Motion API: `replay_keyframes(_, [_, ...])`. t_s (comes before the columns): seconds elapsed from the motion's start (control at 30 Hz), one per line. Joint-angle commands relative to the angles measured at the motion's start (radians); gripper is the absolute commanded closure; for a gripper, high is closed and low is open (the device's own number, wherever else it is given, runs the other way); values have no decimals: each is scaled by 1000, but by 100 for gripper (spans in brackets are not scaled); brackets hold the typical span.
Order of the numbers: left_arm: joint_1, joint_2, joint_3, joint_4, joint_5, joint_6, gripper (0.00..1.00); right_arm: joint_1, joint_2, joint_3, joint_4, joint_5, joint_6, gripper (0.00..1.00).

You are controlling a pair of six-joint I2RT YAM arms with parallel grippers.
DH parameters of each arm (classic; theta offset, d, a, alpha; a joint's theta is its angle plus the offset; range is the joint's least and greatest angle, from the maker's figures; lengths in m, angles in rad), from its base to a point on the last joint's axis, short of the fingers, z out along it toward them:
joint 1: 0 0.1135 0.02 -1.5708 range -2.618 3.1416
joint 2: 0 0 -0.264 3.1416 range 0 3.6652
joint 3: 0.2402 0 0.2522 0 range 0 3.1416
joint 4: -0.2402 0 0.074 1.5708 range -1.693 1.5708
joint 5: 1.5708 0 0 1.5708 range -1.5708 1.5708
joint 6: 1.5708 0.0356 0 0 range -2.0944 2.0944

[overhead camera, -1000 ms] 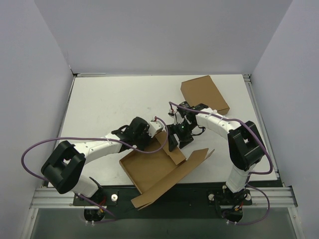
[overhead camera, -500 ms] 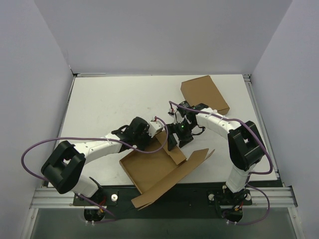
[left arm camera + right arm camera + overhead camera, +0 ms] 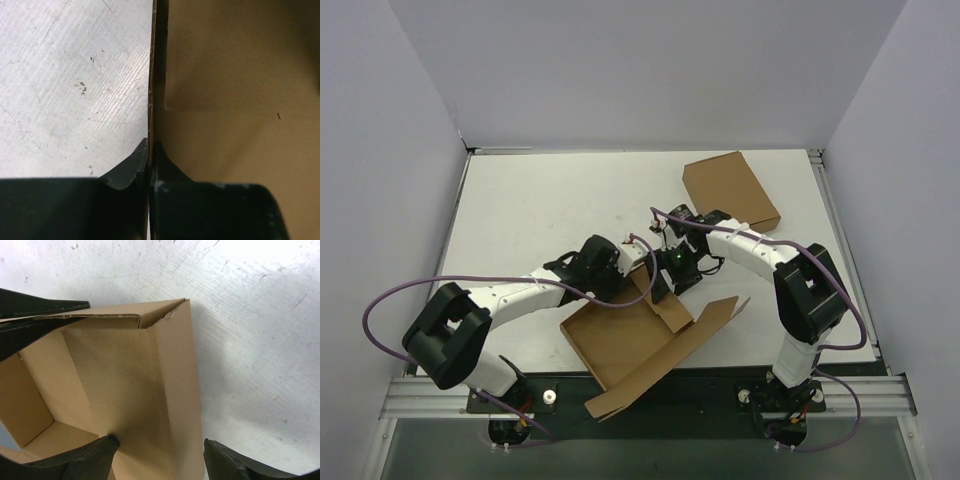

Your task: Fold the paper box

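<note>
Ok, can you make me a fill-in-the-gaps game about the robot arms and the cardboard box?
The left gripper is ____ on a wall of the paper box. The right gripper has its jaws ____. The flat carton lies on the far ____ side of the table. Missing words: shut, open, right.

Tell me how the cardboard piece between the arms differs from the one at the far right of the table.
The paper box lies opened out with loose flaps; the carton is a compact closed rectangle. The left gripper pinches a wall of the paper box; no gripper is on the carton. Both are plain brown cardboard.
</note>
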Motion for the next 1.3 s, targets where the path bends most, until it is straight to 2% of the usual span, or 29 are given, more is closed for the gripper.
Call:
replay_keyframes(0.0, [-8,-31,1,65,59,-36,100,37,7,-10,57,149,15,30])
replay_keyframes(0.2, [-8,-34,-5,71,70,-43,100,74,4,-42,121,238,37,34])
replay_keyframes(0.5, [-8,-37,-18,92,88,-63,100,112,48,-56,198,173,14,34])
replay_keyframes(0.63, [-4,-33,-4,73,77,-71,100,130,15,-50,198,153,9,34])
replay_keyframes(0.97, [-4,7,38,28,2,-92,100,130,-21,53,112,94,14,32])
replay_keyframes(1.27, [-3,3,36,17,-1,-95,100,130,39,157,9,13,-11,33])
